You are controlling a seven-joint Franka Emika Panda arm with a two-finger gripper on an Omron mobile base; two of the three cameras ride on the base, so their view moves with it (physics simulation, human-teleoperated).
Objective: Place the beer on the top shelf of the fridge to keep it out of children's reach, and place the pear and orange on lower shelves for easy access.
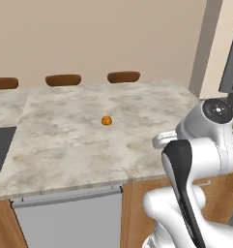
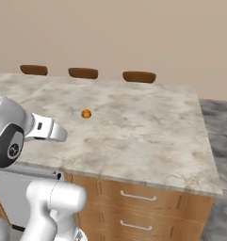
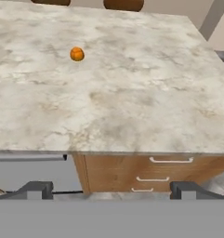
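Claw agape; round glossy orange.

1. The orange sits small on the tabletop; its skin and stem end are too small to make out in the left base view, the right base view or the hand view.
2. The gripper is cut by the bottom of the hand view: its fingertips just rise into the picture, well apart.
3. Three brown stool seats beyond the tabletop's far edge show as tops alone; the leftmost is cut by the left edge of the left base view.
4. A dark panel set in the tabletop is cut by that same left edge.
5. A dark object at the right edge is cropped; what it is cannot be told.
6. The drawers under the tabletop are partly cut off low in the hand view.
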